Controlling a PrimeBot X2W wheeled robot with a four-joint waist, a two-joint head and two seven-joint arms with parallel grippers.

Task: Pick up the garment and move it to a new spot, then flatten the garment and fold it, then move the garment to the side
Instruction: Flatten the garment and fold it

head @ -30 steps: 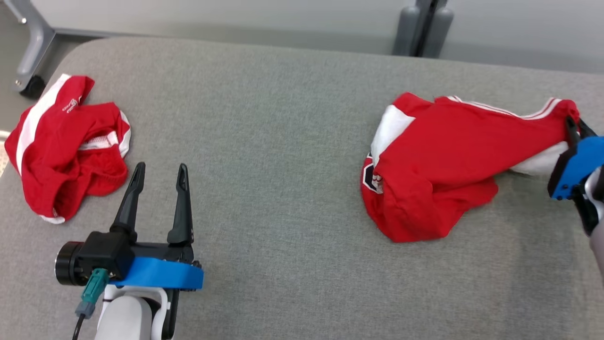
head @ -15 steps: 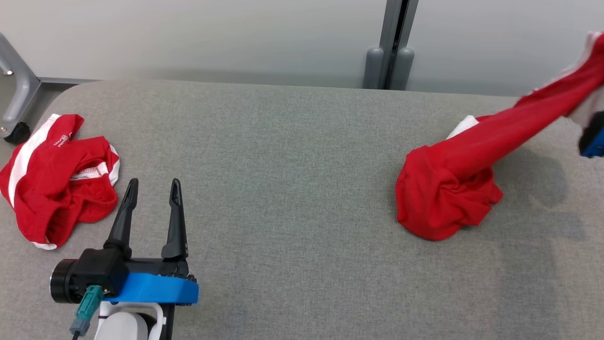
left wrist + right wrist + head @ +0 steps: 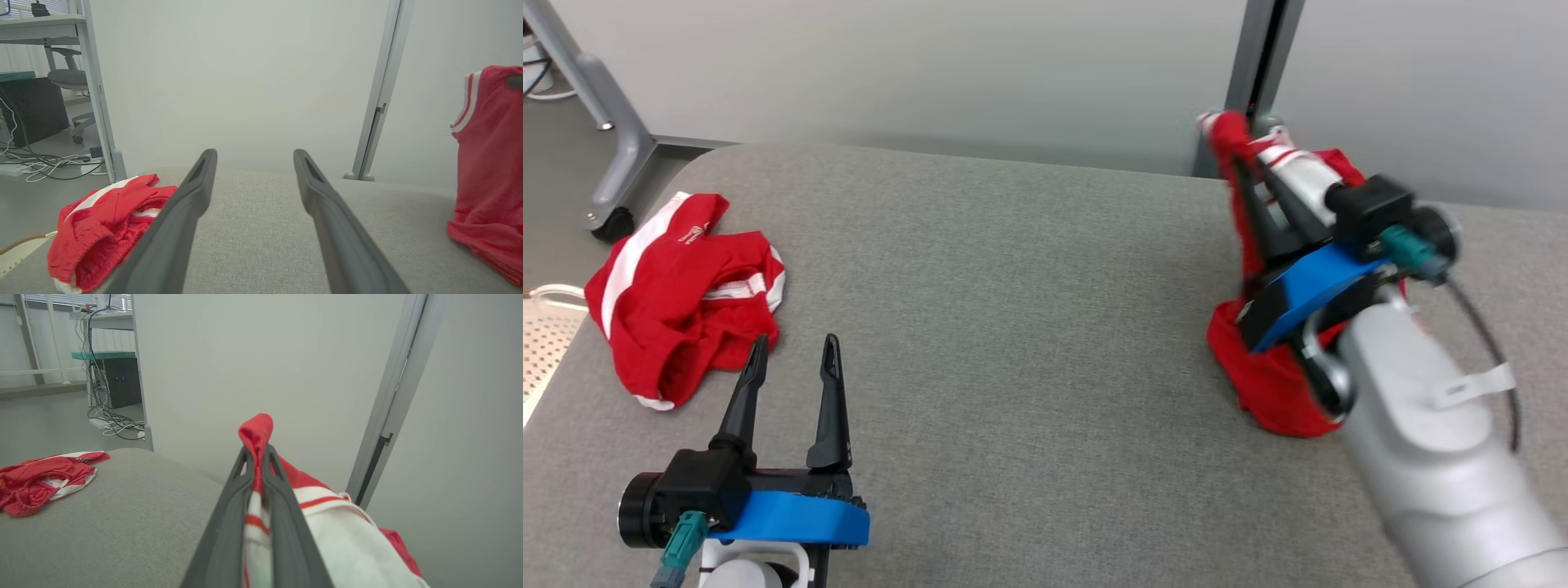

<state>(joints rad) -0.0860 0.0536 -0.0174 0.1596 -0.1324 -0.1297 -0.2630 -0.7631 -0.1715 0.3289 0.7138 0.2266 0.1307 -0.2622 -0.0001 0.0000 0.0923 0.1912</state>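
The garment (image 3: 1274, 392) is a red and white jersey at the table's right. Its top is lifted off the surface and its lower folds bunch on the grey table (image 3: 1013, 327). My right gripper (image 3: 1235, 147) is shut on the garment's upper edge, and a red fold (image 3: 255, 430) sticks out past the fingertips of that gripper (image 3: 257, 451). The left wrist view shows the jersey (image 3: 490, 163) hanging upright at the right. My left gripper (image 3: 795, 347) hovers above the table at the near left, open with nothing in it (image 3: 253, 153).
A second crumpled red and white garment (image 3: 678, 286) lies at the table's left end, just beyond my left fingertips. A wheeled frame leg (image 3: 613, 163) stands off the left corner, and a grey post (image 3: 1262, 49) rises behind the table. A pale wall runs close behind.
The camera view has shifted. My right gripper has swung in from the right edge and up, hauling the jersey from a stretched slant into an upright hang. The left gripper stays open and still.
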